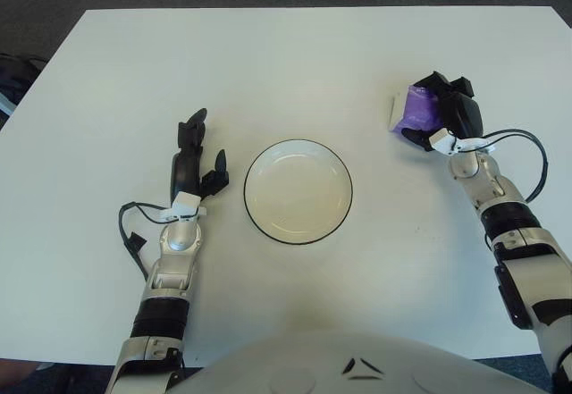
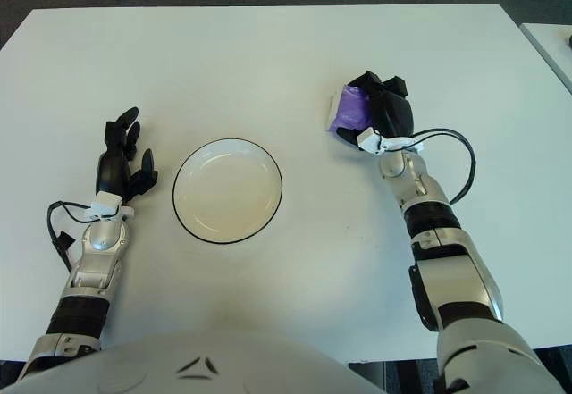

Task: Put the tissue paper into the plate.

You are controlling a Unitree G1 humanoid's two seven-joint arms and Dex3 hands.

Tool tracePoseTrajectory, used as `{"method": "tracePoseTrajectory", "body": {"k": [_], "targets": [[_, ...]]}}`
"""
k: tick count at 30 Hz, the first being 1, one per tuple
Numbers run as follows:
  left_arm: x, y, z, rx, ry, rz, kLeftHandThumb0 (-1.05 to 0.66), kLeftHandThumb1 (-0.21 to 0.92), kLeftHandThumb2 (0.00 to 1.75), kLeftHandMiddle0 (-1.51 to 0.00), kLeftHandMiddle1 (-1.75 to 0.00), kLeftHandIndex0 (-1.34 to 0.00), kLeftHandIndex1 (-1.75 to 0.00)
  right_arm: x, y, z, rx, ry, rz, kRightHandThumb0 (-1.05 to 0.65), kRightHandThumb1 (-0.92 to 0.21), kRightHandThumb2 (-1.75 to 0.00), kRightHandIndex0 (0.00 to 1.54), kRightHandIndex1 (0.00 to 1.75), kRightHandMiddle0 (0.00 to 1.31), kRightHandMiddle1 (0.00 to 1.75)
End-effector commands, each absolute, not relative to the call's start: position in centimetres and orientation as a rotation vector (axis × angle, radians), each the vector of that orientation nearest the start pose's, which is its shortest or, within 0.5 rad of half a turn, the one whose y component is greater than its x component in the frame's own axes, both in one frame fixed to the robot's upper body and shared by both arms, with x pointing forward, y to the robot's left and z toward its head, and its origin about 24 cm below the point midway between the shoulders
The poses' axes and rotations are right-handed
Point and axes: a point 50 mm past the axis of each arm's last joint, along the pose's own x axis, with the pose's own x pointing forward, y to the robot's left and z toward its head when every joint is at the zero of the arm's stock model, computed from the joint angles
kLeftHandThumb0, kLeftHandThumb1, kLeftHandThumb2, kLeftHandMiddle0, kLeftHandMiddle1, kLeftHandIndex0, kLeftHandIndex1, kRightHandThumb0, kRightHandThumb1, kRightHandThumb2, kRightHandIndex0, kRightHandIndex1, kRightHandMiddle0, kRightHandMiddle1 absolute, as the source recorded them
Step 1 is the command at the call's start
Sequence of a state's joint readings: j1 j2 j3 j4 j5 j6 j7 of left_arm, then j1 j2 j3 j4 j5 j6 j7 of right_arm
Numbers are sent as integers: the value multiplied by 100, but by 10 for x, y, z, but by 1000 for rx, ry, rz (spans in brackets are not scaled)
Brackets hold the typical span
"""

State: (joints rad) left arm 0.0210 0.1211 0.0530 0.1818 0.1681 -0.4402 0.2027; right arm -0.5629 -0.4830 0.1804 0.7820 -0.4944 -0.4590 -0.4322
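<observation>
Gripping the purple tissue paper [image 1: 413, 108] on the worktop [image 1: 295, 54] at the plate's [image 1: 298, 192] two o'clock, the right hand [image 1: 447, 113], seemingly clamped, must next lift and carry it there, while the left hand [image 1: 192, 157] lies spread at nine o'clock.

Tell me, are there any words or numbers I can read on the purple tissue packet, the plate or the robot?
None can be read.
Tissue packet, purple, under the right hand: no print shows.
Plate: plain white with a dark rim.
Left hand, beside the plate on its left: no lettering.
Robot's body: a small dark mark, not readable as text.
</observation>
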Motion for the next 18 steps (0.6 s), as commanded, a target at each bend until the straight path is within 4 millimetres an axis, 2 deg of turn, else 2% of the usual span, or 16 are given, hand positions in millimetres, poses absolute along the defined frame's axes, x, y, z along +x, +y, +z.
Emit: {"method": "tracePoseTrajectory", "body": {"k": [1,6,10,18], "targets": [[219,192,-3,276,-55,195,-72,92,75,-34,-7,0,-78,333,-212,73,-915,-334,-91,0,-11,-157,142,175,122,175],[219,191,-3,274,-51,196,-71,92,75,-34,-7,0,-78,333,-210,100,-877,-446,-164,0,-12,-157,141,175,122,175],[219,191,-4,276,-48,197,-71,92,75,-33,-6,0,-78,330,-205,112,-832,-506,-222,-1,-14,-153,140,175,120,175],[220,191,-4,275,-51,194,-71,92,74,-32,-6,0,-77,326,-187,146,-709,-667,-315,-5,-20,-145,138,175,115,175]]}}
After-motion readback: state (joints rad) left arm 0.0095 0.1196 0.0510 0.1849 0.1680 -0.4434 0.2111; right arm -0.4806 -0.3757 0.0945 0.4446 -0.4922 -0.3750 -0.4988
